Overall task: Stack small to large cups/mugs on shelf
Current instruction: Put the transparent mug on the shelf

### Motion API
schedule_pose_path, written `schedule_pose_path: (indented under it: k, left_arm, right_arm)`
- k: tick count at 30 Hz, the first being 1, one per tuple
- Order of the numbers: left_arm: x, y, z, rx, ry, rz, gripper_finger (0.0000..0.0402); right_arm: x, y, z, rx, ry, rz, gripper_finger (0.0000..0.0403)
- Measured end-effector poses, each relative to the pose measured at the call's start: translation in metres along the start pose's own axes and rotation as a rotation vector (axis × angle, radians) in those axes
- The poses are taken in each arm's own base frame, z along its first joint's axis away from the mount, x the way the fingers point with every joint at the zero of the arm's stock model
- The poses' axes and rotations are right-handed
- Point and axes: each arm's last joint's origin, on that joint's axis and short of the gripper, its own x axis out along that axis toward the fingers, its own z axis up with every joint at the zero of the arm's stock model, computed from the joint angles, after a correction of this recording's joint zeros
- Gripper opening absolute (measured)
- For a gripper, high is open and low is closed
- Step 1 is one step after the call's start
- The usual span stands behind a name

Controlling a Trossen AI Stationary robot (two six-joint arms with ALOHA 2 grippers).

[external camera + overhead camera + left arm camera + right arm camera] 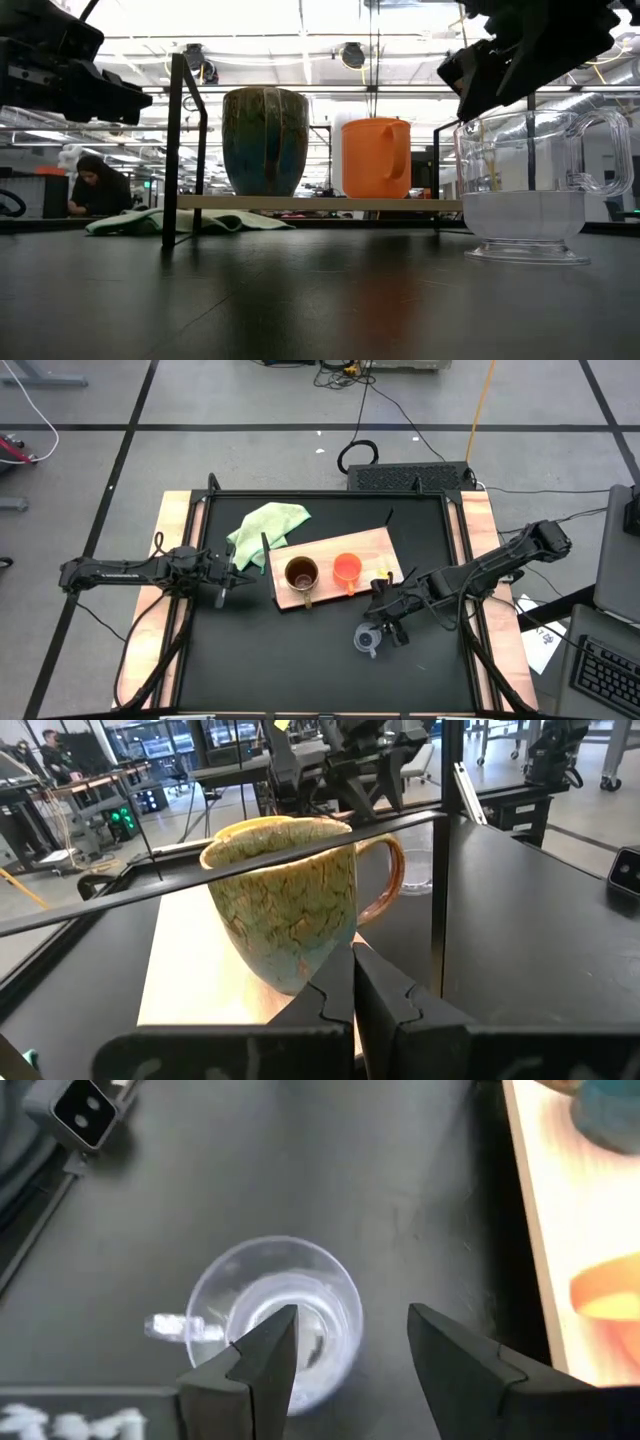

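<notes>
Right gripper (345, 1355) open, empty, above glass cup (367, 639) lower centre; mug (301, 574), orange cup (346, 569) on board (375, 545). Left gripper (226, 574) shut.

Brown mug (301, 574) and orange cup (346, 569) stand side by side on the shelf (370, 545). Right claw (385, 622) hovers just beside the clear glass cup (367, 639) on the table (300, 660). Left claw (228, 572) waits near the green cloth (266, 525).
</notes>
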Motion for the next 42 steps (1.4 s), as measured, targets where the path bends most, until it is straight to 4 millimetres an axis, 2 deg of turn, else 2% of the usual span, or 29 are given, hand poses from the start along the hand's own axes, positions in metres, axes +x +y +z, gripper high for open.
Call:
schedule_pose_path:
  k: [12,32,42]
  left_arm:
    - [0.0,0.0,0.0,-0.003,0.0,-0.003,0.0002]
    - [0.0,0.0,0.0,-0.006,-0.004,-0.007,0.0006]
    - [0.0,0.0,0.0,-0.007,-0.004,-0.007,0.0008]
  right_arm:
    - [0.016,0.008,-0.001,-0.023,0.007,0.019,0.0183]
    - [0.033,0.007,-0.008,-0.088,0.083,0.014,0.0181]
    - [0.033,0.007,-0.008,-0.116,0.079,0.01,0.0118]
